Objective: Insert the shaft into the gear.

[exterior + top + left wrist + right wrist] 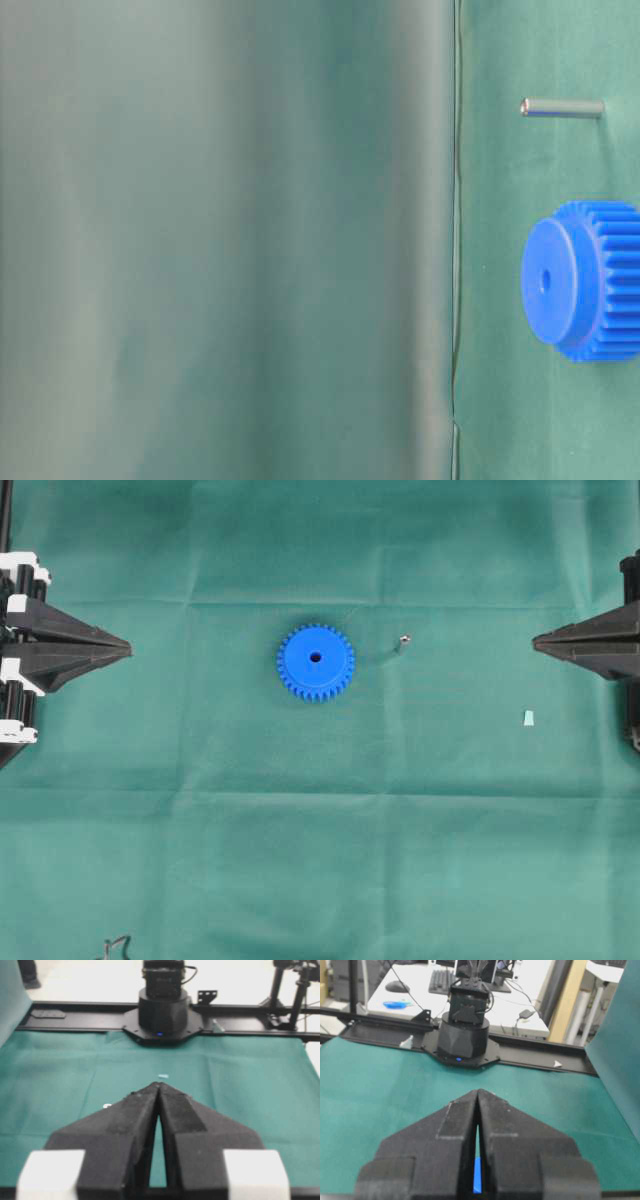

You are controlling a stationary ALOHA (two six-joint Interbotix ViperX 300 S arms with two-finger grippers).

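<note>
Overhead view: a blue spur gear [315, 662] lies flat near the middle of a desk covered in green cloth [320, 860], hub and centre hole facing up. Just beside it, toward the right arm's side, a small silver-grey shaft [403, 641] stands on end on the cloth, apart from the gear's teeth and not in the hole. The left pincer [128, 649] rests at the left edge of the overhead view, its black fingers brought together to a point aimed at the gear; the right pincer [536, 640] mirrors it at the right edge, likewise clenched to a point. Both pincers hold nothing and are well apart from the gear and the shaft, which lie between them; the shaft is nearer the right pincer than the left. A small pale scrap [527, 717] lies on the cloth near the right pincer, slightly to one side of its tip. Table-level view: the gear [585, 280] rests with its raised hub upward, and the shaft [562, 107] stands upright on the cloth beside it, not touching. Left wrist view: the left pincer [159, 1086] is closed, tips meeting above the cloth. Right wrist view: the right pincer [477, 1092] is closed, and a sliver of the blue gear [477, 1175] shows through the slit between its fingers.
</note>
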